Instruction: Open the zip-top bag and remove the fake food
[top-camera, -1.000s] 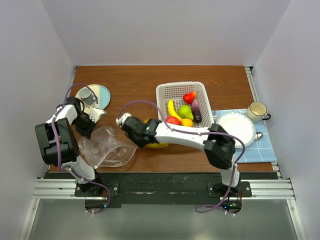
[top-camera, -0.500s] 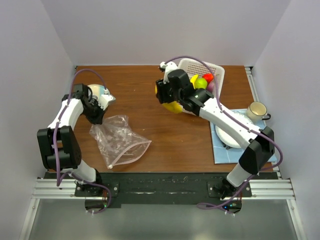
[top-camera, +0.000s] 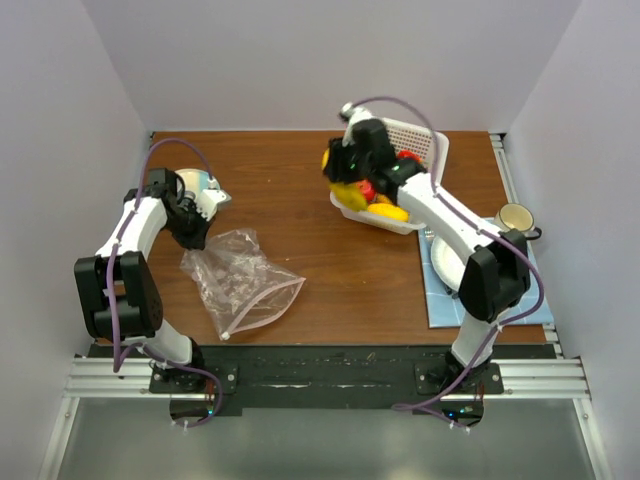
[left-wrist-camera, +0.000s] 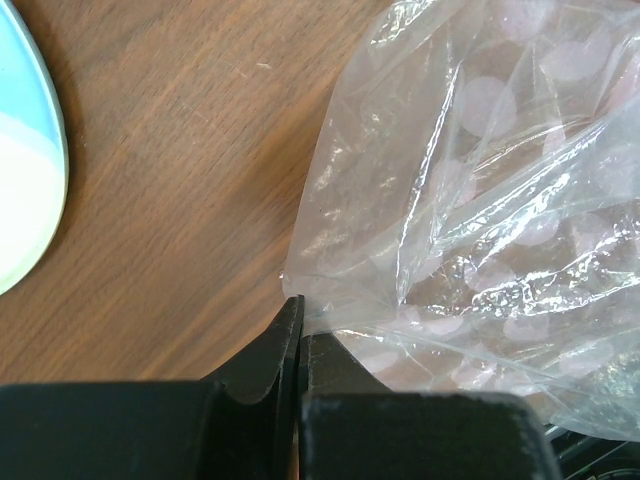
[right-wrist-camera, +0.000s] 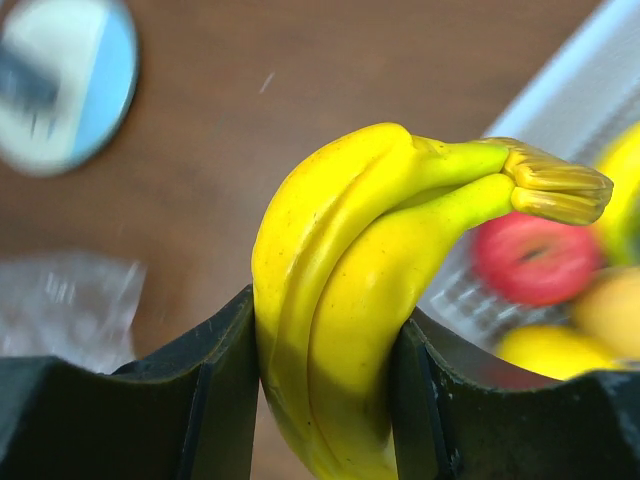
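One zip-top bag (top-camera: 245, 285) lies flat on the desk's (top-camera: 340, 290) left half. Its far-left corner is pinched in the left gripper (left-wrist-camera: 298, 325), jaws pressed together on the plastic. The right gripper (right-wrist-camera: 325, 340), partly spread, clamps a yellow banana bunch (right-wrist-camera: 340, 260) beside the white basket (top-camera: 428, 138).

Yellow banana (right-wrist-camera: 340, 290) with a brownish stem tip between the black fingers of the right gripper (right-wrist-camera: 325, 315); red fruit (right-wrist-camera: 530, 260) and white perforated basket (right-wrist-camera: 590, 70) beyond. Clear, pink-dotted zip-top bag (left-wrist-camera: 480, 200) at the black left gripper (left-wrist-camera: 300, 325); pale blue plate (left-wrist-camera: 25, 170) and brown wood-grain table (left-wrist-camera: 180, 150) beside.
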